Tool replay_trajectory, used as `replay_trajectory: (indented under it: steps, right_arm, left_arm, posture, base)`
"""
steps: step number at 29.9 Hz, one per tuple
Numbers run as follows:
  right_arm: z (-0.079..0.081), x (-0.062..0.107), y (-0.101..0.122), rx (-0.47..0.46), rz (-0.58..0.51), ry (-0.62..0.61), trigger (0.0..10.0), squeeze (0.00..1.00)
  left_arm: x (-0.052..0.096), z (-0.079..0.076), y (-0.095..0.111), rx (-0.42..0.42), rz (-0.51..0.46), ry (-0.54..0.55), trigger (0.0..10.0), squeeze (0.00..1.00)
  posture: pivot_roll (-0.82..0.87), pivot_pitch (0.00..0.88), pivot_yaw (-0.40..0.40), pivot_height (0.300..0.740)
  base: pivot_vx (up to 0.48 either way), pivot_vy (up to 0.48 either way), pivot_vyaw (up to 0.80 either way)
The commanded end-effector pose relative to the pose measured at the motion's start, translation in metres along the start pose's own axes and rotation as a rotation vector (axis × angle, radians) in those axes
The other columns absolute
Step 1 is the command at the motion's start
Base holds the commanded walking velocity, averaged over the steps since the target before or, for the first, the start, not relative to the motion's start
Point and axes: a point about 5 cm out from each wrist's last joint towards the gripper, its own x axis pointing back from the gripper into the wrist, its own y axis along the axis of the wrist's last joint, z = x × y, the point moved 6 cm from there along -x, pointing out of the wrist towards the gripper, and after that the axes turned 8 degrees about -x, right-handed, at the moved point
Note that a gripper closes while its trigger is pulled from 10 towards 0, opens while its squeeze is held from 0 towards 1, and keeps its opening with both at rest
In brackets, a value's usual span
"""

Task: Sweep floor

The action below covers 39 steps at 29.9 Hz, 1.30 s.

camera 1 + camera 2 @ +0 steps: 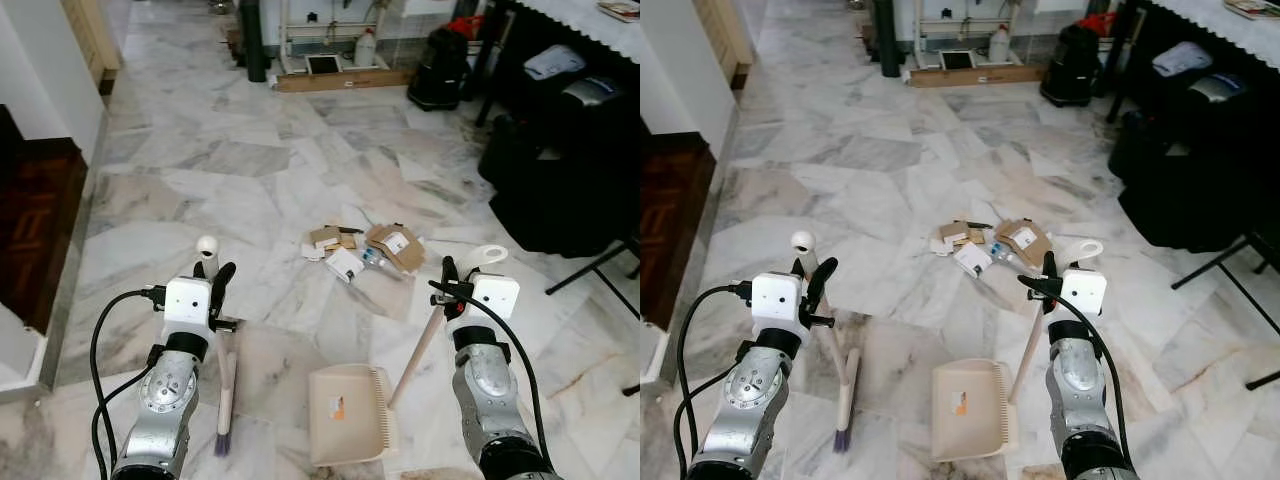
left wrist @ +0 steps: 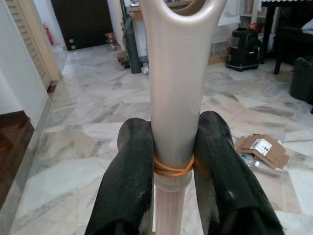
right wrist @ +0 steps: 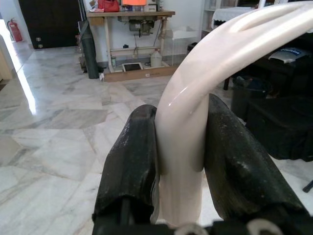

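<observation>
A pile of cardboard scraps and paper litter (image 1: 362, 250) lies on the marble floor ahead of me. My left gripper (image 1: 213, 275) is shut on the cream handle of a small broom (image 1: 226, 385), whose purple bristles rest on the floor near my left side. In the left wrist view both fingers (image 2: 128, 171) clamp the broom handle (image 2: 177, 98) above an orange rubber band. My right gripper (image 1: 450, 283) is shut on the handle of a beige dustpan (image 1: 345, 412), which sits flat on the floor between my arms, short of the litter. The dustpan handle (image 3: 188, 142) shows pinched between the fingers.
A dark wooden step (image 1: 35, 220) and white wall lie to the left. Black bags and furniture (image 1: 560, 170) stand on the right, with a black stand leg (image 1: 590, 272) crossing the floor. A workbench with a bottle (image 1: 365, 47) and a black bin (image 1: 440, 70) stand far ahead.
</observation>
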Motion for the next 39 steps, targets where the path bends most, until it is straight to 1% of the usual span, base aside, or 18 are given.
replay_trajectory:
  steps: [1, 39]
  right_arm:
    - [0.0015, -0.0064, 0.0151, 0.004, -0.052, 0.006, 10.0, 0.0]
    - [0.0067, -0.0072, 0.0139, 0.003, -0.048, 0.018, 10.0, 0.0]
  left_arm:
    - [-0.001, -0.0023, 0.0088, -0.006, -0.034, -0.006, 10.0, 0.0]
    - [-0.0006, -0.0024, 0.0096, 0.001, -0.034, -0.004, 10.0, 0.0]
  posture:
    - [0.01, 0.087, -0.042, 0.74]
    - [0.01, 0.095, -0.045, 0.74]
  base:
    - [0.24, 0.0, 0.0]
    - [0.3, 0.0, 0.0]
